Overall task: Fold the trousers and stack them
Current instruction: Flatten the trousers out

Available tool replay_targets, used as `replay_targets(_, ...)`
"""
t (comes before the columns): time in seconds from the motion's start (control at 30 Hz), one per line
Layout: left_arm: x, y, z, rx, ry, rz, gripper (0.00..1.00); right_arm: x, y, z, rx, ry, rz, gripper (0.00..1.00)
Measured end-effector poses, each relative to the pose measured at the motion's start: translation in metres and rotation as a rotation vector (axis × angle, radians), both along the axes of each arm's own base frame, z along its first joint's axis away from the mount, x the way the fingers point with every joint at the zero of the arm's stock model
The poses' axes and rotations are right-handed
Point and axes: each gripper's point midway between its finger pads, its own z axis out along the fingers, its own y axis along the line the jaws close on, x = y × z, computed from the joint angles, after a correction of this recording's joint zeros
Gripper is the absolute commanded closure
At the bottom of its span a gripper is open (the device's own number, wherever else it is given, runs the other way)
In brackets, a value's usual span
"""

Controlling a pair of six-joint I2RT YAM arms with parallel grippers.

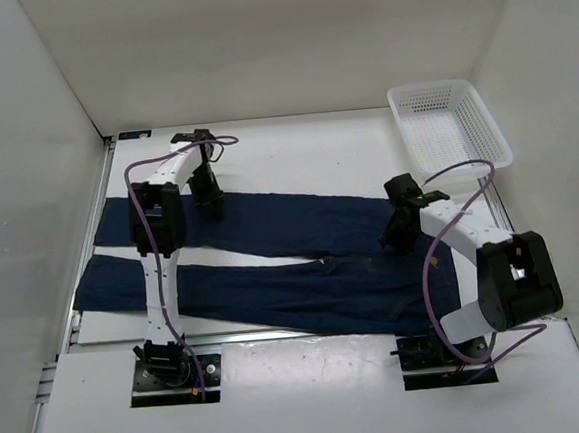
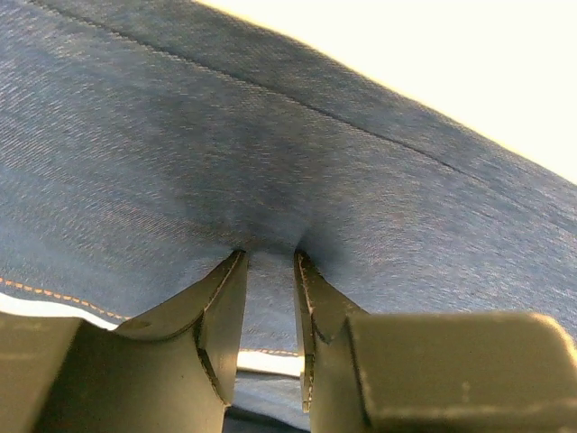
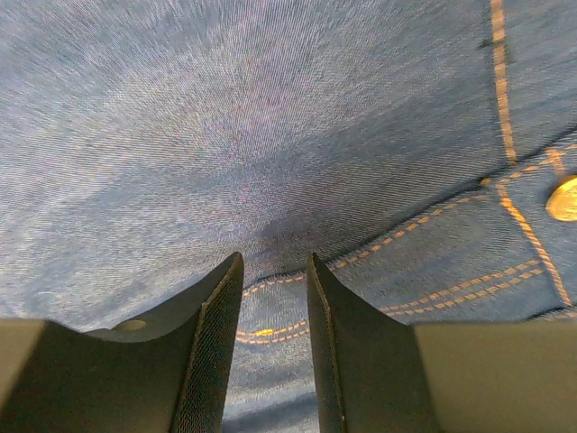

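At trousers (image 1: 300,226) edge, left pincer (image 1: 208,201)

The top camera looks down from above and behind the arms (image 1: 158,249) over the whole table (image 1: 294,151), while each wrist camera peers past its own fingers (image 2: 221,320), pressed close to the trousers (image 1: 300,226) every view shares.

soft, even white light fills the top view, leaving only faint shadows on the worktop (image 1: 294,146). behind the trousers (image 2: 270,162) the left wrist view blows out to glare (close foregrounds in both wrist views blur).
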Motion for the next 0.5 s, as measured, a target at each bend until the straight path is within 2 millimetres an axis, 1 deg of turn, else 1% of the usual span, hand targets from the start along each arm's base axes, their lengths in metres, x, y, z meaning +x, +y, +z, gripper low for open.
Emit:
replay_targets(0.1, 0.007, -0.019, 0.0, -0.018, -0.013, -0.036, 0.61, -0.001, -0.011, 0.011, 0.0, -0.027, -0.042, 0.59)
replay_targets(0.17, 0.012, -0.032, 0.001, -0.03, -0.023, -0.065, 0.61, -0.002, -0.017, 0.018, -0.011, -0.043, -0.06, 0.56)
replay_targets(0.2, 0.014, -0.039, 0.002, -0.037, -0.03, -0.08, 0.53, -0.002, -0.019, 0.022, -0.018, -0.055, -0.062, 0.52)
replay_targets(0.27, 0.017, -0.054, 0.006, -0.052, -0.046, -0.117, 0.46, -0.003, -0.021, 0.03, -0.031, -0.083, -0.049, 0.43)
replay_targets(0.3, 0.018, -0.059, 0.009, -0.057, -0.055, -0.127, 0.3, -0.002, -0.02, 0.034, -0.037, -0.099, -0.029, 0.36)
replay_targets(0.33, 0.019, -0.063, 0.013, -0.059, -0.067, -0.143, 0.13, -0.001, -0.015, 0.04, -0.04, -0.122, 0.012, 0.25)
replay_targets(0.4, 0.018, -0.07, 0.022, -0.061, -0.088, -0.17, 0.11, 0.005, -0.004, 0.05, -0.037, -0.158, 0.082, 0.19)
replay_targets(0.47, 0.019, -0.071, 0.036, -0.065, -0.122, -0.18, 0.11, 0.018, 0.014, 0.06, -0.026, -0.198, 0.165, 0.16)
replay_targets(0.5, 0.019, -0.069, 0.044, -0.065, -0.141, -0.182, 0.12, 0.027, 0.026, 0.063, -0.02, -0.214, 0.211, 0.16)
